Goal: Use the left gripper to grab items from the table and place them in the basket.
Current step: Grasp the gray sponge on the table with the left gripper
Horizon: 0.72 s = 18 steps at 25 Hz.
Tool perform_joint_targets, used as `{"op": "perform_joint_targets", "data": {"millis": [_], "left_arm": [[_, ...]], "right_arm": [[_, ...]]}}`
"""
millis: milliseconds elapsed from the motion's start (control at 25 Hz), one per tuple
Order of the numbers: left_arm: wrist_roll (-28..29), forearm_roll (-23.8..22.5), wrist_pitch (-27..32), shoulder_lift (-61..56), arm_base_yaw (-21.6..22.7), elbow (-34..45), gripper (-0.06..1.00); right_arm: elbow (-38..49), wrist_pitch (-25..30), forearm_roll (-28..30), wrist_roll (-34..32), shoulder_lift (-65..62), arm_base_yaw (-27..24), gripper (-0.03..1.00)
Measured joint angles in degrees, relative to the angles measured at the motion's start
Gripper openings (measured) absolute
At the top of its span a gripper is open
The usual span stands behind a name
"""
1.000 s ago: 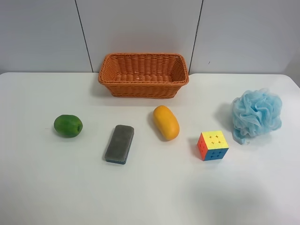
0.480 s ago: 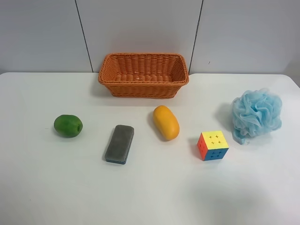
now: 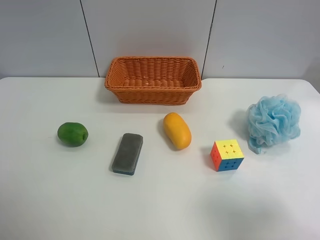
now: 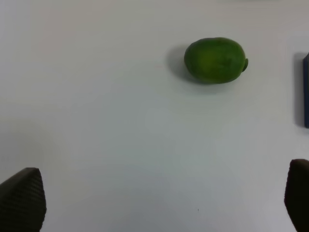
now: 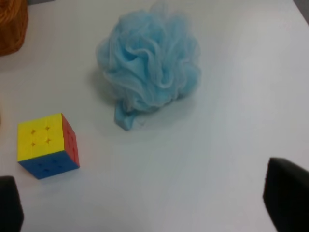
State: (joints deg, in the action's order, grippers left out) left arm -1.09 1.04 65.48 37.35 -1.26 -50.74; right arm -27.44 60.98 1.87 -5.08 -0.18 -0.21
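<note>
A green fruit lies on the white counter toward the edge at the high view's left, well apart from everything else. To its right lies a flat grey block with a blue base, its long side running toward the far edge. Behind it, against the middle of the counter's far edge, an orange wicker basket stands upright with its woven floor in plain view. In front of the basket's right-hand corner lies a mango, slightly angled. Farther right is a puzzle cube, yellow face up, with its red and blue sides showing. A light-blue bath pouf sits near the edge at the view's right, just beyond the cube and closer to the far edge. All five items rest on the counter outside the basket, and none touches another. The left hand, seen from its own wrist camera, is released and grasps nothing. Its two black fingers are spread to opposite sides of the picture over bare counter, with the green fruit ahead of them and a blue sliver of the block at the frame's margin. The right hand, seen from its wrist camera, is likewise released, with its fingers wide apart. The cube and the pouf lie ahead of it, and a corner of the basket shows beyond them.
</note>
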Motion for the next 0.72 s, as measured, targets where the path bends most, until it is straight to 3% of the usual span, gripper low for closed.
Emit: {"op": "perform_joint_targets", "data": {"millis": [280,720], "left_arm": [[0.18,0.47,1.09,16.56,-2.47,-6.52,0.99],[9.67,0.34,-6.89,32.17,-18.1,-7.91,0.99]], "right_arm": [[0.0,0.0,0.0,0.0,0.0,0.0,0.99],[0.0,0.0,0.0,0.0,0.0,0.0,0.99]]}}
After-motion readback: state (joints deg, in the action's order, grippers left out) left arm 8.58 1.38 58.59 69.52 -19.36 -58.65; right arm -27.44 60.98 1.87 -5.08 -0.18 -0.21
